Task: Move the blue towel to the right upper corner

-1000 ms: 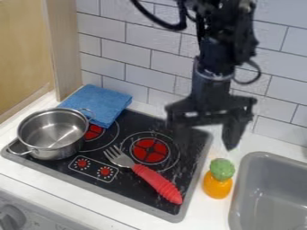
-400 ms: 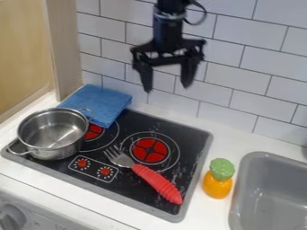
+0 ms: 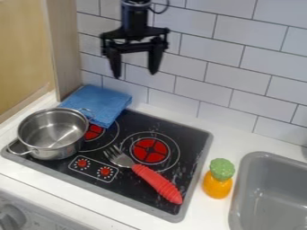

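"So, what has changed?"

"Nothing near: fork (image 3: 157, 183) and toy pineapple (image 3: 217, 183) haven't budged, nor has the pot (image 3: 51, 150). Farther back, the end effector (image 3: 135, 74) has swung left and risen a little. Its fingers are spread, with nothing between them."

"Meaning what for the job?"

"It's probably lining up on the towel (image 3: 96, 103), at the countertop's (image 3: 231, 141) far left corner, lapping onto the stove's (image 3: 129, 191) back edge. The grasp and the carry right are both still to do, I'd say."

"And how do things look, front to back?"

"The fork has metal tines and a ridged red handle, probably plastic. The pineapple is a rounded orange body under a knobbly green top. Then the pot: round, shiny metal, one looped handle close against the towel."

"The towel itself?"

"Blue, soft-looking cloth, folded into a flat, thick pad. It should pinch easily by a raised fold, but that pot handle might snag it."
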